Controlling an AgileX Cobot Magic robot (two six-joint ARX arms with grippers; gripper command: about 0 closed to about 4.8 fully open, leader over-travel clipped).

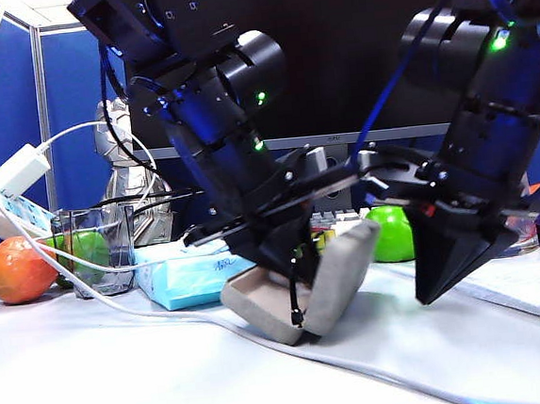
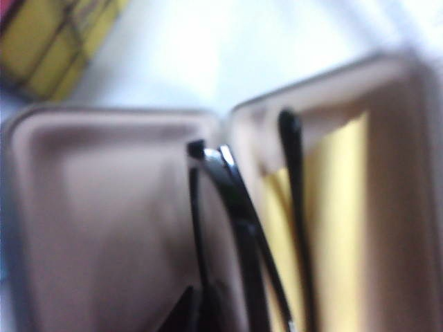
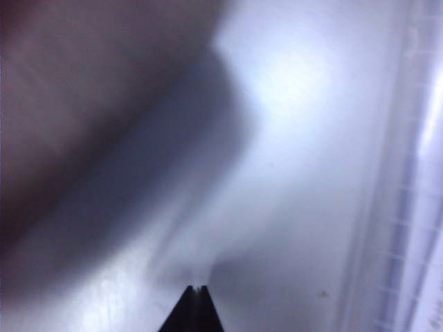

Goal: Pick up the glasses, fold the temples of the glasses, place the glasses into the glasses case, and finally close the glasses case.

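Grey-beige glasses case (image 1: 311, 288) lies open at table (image 1: 125, 385) centre, lid raised toward 2 o'clock. Left gripper (image 1: 289, 262) reaches inside it, pincer clamped on the glasses (image 2: 239, 228), temples (image 2: 294, 207) over the yellow cloth (image 2: 339, 228). Right gripper (image 3: 195, 289), at 3 o'clock of the case, is closed empty above the table.

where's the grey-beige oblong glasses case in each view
Exterior view: the grey-beige oblong glasses case lies open on the table at centre, under the left gripper.
Left wrist view: it fills the frame, both pale-lined halves showing.
Right wrist view: too blurred to tell.
Shared landmark: the black thick-rimmed glasses, held over the case.
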